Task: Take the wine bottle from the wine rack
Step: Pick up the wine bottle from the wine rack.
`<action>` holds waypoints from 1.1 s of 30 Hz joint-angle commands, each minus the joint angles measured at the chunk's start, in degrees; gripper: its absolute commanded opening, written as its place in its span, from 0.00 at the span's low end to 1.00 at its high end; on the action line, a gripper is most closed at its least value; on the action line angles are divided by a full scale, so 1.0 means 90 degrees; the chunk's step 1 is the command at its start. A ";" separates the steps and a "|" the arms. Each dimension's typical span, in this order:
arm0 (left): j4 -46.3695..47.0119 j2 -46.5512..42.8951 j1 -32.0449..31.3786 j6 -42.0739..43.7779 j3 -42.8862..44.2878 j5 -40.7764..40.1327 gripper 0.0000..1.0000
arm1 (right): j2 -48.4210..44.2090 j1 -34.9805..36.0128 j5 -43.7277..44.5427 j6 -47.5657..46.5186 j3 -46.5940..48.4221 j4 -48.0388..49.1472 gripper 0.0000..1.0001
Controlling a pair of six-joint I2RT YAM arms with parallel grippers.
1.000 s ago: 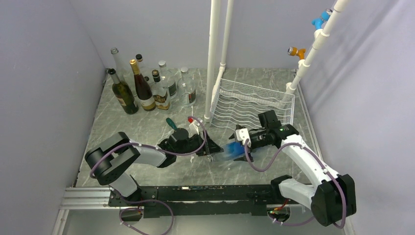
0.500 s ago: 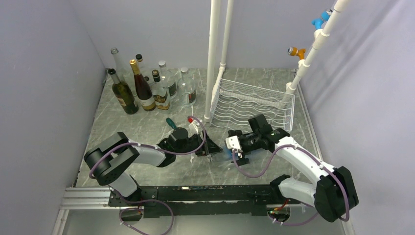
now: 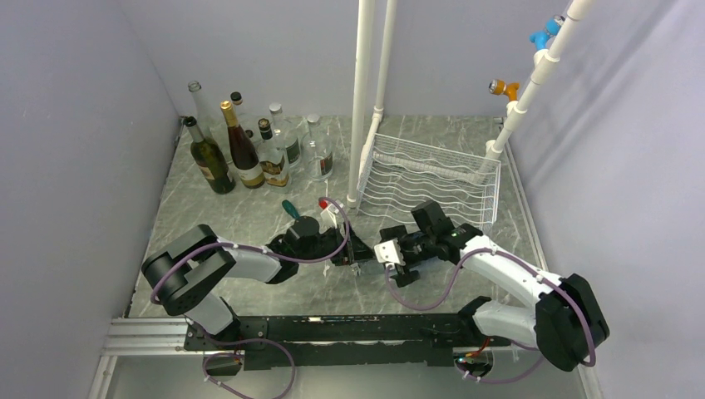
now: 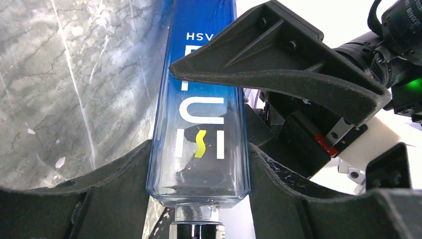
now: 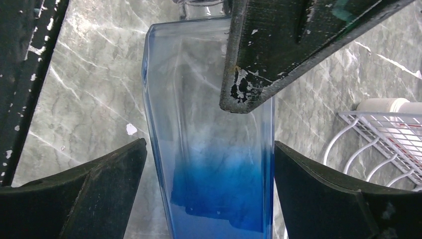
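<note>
A square clear wine bottle (image 4: 199,114) tinted blue, with white lettering, lies level just above the marble table between both arms. My left gripper (image 4: 199,172) is shut on its body near the shoulder, a pad pressed on each side. My right gripper (image 5: 209,191) stands open astride the blue base end of the wine bottle (image 5: 219,164), with a gap on the left and its right finger close to the glass. From above, the left gripper (image 3: 353,251) and right gripper (image 3: 391,253) meet nose to nose and hide most of the bottle. The white wire wine rack (image 3: 432,179) is behind them.
Several upright bottles (image 3: 249,154) stand at the back left. Two white pipes (image 3: 366,100) rise beside the rack's left corner, and a slanted pipe (image 3: 532,79) at its right. A green-handled tool (image 3: 291,209) lies behind my left arm. The rack corner (image 5: 393,134) is right of my right gripper.
My right arm has come down and turned its gripper, the open jaws lowering onto the bottle and covering it from above. The left arm and its grip have not moved.
</note>
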 commanded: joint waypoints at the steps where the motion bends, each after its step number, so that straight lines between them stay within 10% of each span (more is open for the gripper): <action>1: 0.0264 -0.0200 0.0026 -0.0164 0.0085 0.0162 0.00 | -0.0001 0.0124 0.0215 -0.0057 -0.0098 0.0463 0.96; 11: 0.0273 -0.0285 0.0032 -0.0184 0.0007 0.0074 0.00 | 0.0090 0.0362 0.0334 -0.0039 0.0053 0.0464 0.71; 21: 0.0243 -0.0431 0.0043 -0.0148 -0.0048 0.0103 0.23 | 0.0131 0.0384 0.0122 -0.0010 0.0307 0.0135 0.12; 33: 0.0268 -0.1446 0.0113 0.0340 -0.0535 -0.0233 0.66 | 0.0087 0.0303 -0.0549 0.0301 0.0620 -0.0206 0.00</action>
